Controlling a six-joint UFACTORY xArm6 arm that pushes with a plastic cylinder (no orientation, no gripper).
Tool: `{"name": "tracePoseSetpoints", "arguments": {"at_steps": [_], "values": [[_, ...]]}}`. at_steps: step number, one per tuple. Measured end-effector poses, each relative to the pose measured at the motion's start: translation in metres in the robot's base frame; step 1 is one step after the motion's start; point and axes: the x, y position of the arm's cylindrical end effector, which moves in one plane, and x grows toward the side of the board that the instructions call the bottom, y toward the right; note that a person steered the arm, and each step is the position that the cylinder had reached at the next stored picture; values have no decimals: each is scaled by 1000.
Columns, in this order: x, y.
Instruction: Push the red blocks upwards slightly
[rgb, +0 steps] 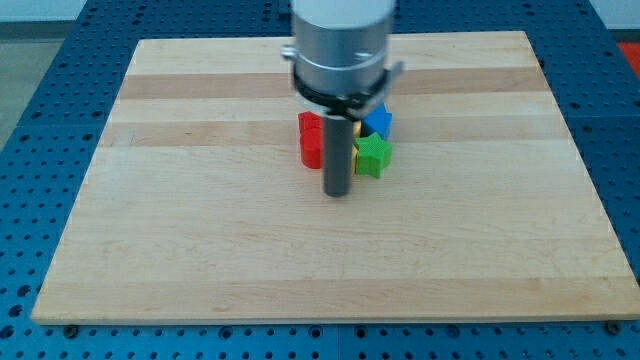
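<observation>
Two red blocks (311, 139) sit together at the left of a tight cluster near the board's middle; their shapes are partly hidden by the rod. A green star block (373, 155) is at the cluster's right, and a blue block (379, 120) is above it. A sliver of a yellow block (356, 131) shows beside the rod; the rest of the cluster is hidden behind the arm. My tip (338, 193) rests on the board just below the cluster, below and right of the red blocks.
The wooden board (200, 220) lies on a blue perforated table (40, 120). The arm's silver body (340, 45) hangs over the cluster's upper part.
</observation>
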Motion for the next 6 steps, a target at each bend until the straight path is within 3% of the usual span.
{"name": "tracePoseSetpoints", "arguments": {"at_steps": [2, 4, 6], "values": [[-36, -26], [-42, 1], [-90, 10]]}}
